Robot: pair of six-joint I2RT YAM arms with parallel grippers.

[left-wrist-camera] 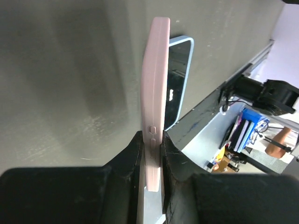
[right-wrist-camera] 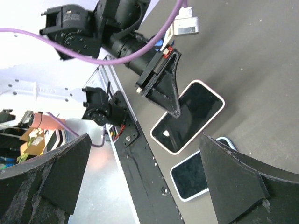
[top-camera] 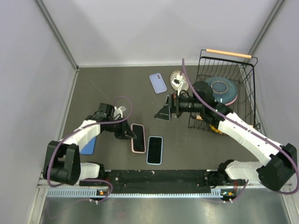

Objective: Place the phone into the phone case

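Left gripper (left-wrist-camera: 152,154) clamps the pink phone (left-wrist-camera: 156,74) across its thin edge.
Right gripper (top-camera: 164,112) hangs wide open above the table (top-camera: 117,84) (blue phone (top-camera: 154,150) just beside the pink one).

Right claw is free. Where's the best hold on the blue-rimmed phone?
Take the blue phone across its two long edges, mid-length, coming straight down. It lies flat, screen up, so only the thin rim is offered. The edge toward the right arm is clear; the pink phone in the left claw sits close on the other side, so that gap looks tight.
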